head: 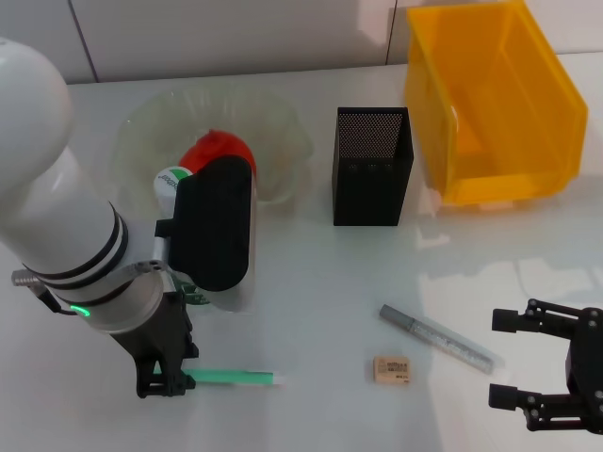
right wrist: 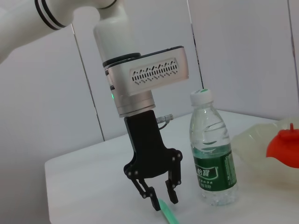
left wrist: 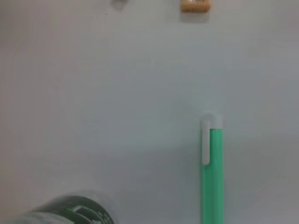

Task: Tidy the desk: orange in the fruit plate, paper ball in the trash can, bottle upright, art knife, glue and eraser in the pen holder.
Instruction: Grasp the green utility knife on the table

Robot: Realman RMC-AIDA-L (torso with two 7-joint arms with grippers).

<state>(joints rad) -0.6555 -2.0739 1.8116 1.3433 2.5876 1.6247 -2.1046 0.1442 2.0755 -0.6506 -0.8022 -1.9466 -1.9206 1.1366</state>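
In the head view we find the orange (head: 215,149) already in the fruit plate (head: 283,127) at upper left, and the bottle (head: 170,181) standing upright just behind our left arm. The pen holder (head: 372,166) at centre and the trash can (head: 490,104) at upper right show nothing inside; we see no paper ball. The eraser (head: 393,368) and a grey stick (head: 436,337) lie at lower centre. The right gripper (head: 542,372) waits wide open and empty at lower right.

In the left wrist view the green stick (left wrist: 212,175) fills the lower right.

In the right wrist view the left gripper (right wrist: 161,196), fingers partly open, straddles the green stick's end, seemingly not yet clamped. We judge three items are left.
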